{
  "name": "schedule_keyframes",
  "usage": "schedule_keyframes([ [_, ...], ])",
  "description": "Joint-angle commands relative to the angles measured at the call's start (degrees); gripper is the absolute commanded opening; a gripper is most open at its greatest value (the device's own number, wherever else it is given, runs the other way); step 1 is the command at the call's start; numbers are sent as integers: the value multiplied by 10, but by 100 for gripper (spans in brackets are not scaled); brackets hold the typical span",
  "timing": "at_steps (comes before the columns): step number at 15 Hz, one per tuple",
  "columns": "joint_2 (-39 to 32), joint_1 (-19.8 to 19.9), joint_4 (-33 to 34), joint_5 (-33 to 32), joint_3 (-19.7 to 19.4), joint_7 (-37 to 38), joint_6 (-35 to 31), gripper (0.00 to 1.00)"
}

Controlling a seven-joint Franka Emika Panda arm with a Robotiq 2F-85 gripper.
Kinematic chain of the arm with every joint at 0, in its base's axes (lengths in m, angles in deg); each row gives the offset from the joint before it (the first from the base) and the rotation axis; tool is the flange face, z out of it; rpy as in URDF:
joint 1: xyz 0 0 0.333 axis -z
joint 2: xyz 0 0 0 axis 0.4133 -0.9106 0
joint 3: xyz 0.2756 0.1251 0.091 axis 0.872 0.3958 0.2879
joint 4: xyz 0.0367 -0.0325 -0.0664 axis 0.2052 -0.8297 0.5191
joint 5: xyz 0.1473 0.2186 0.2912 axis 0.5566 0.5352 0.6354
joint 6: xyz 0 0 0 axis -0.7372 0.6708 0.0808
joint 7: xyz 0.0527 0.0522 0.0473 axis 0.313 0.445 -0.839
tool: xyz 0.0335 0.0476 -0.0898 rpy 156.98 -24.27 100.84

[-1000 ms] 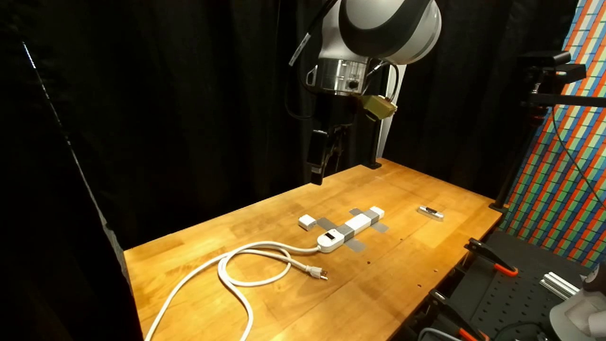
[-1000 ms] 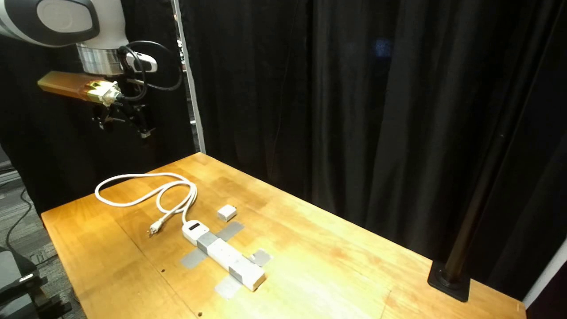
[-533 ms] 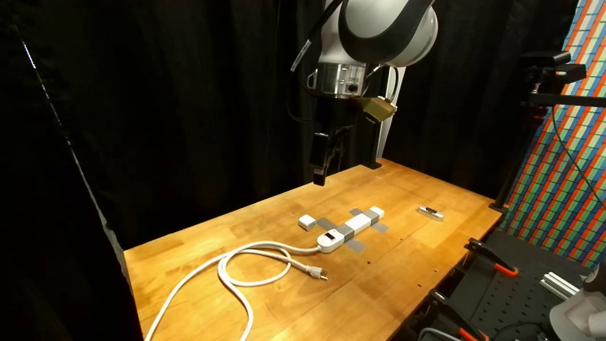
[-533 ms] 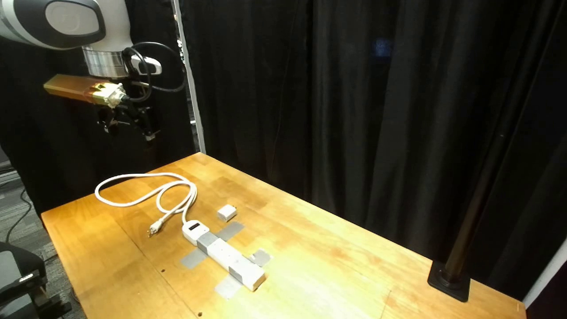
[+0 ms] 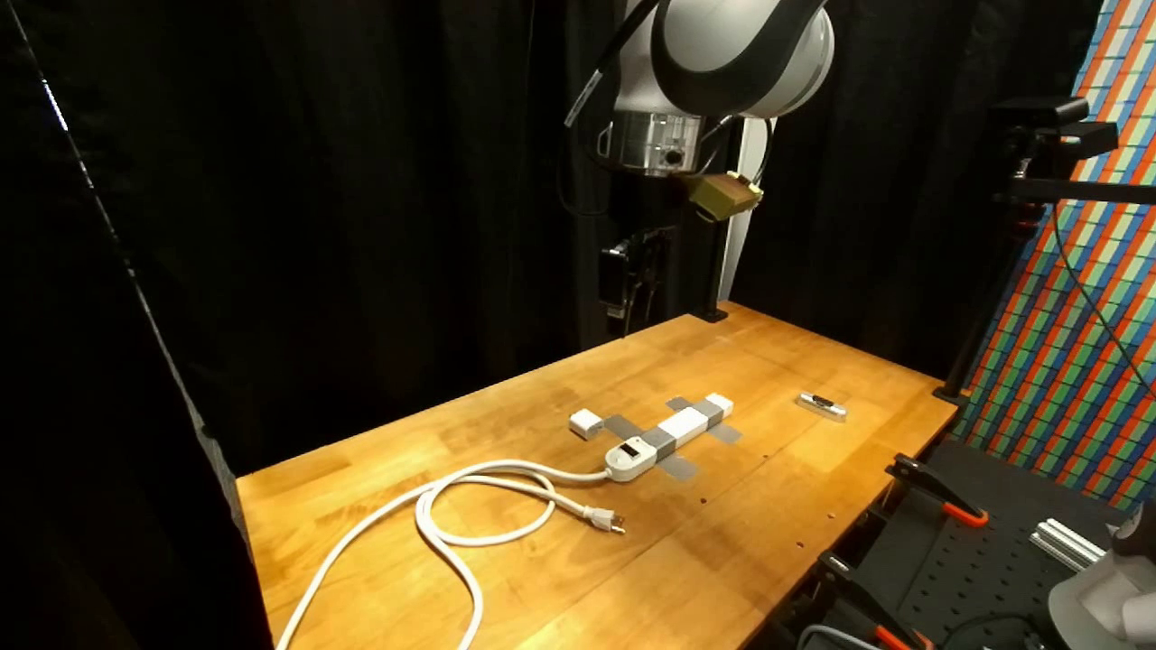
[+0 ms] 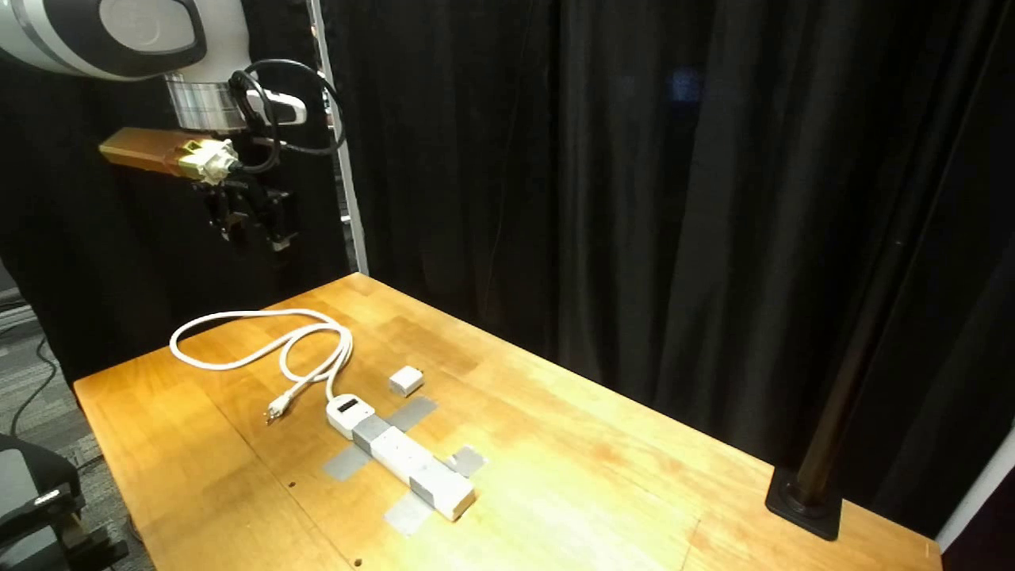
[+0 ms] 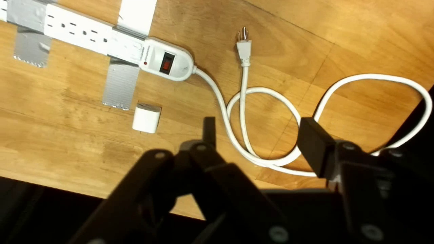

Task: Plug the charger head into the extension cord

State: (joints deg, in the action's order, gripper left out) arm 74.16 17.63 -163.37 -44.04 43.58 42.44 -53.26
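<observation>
Fingers (image 7: 315, 145): we saw them apart, up in the air.
Charger head (image 7: 145, 118): we found it lower than the fingers, on the table (image 7: 67, 142), to their left in the wrist view.
Extension cord (image 7: 166, 64): we saw its socket end (image 7: 79, 30) left of them too, and its loopy cable (image 7: 242, 105) partly between them, lower down.

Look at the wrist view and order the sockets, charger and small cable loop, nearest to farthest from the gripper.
1. Small cable loop: mid-picture, seen through the open gripper.
2. Charger: to the picture's left.
3. Sockets: farthest left, near the top.
</observation>
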Motion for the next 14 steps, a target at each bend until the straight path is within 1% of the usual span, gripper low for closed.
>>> schedule_keyframes([
  [1,0,-7,12,-7,-10,15,-2,85],
  [2,1,-6,12,-7,-10,17,-5,85],
  [3,2,-6,11,-10,-11,23,-9,90],
  [4,3,-6,11,-16,-12,28,-11,98],
  [5,4,-5,9,-25,-12,37,-20,100],
  [7,4,-3,7,-58,-15,68,-43,100],
  [9,1,2,3,-116,-20,117,-94,100],
  [11,-16,11,4,-171,-31,170,-163,100],
  [13,-50,21,19,-252,-50,244,-227,99],
  [14,-69,24,31,-296,-63,278,-249,100],
])
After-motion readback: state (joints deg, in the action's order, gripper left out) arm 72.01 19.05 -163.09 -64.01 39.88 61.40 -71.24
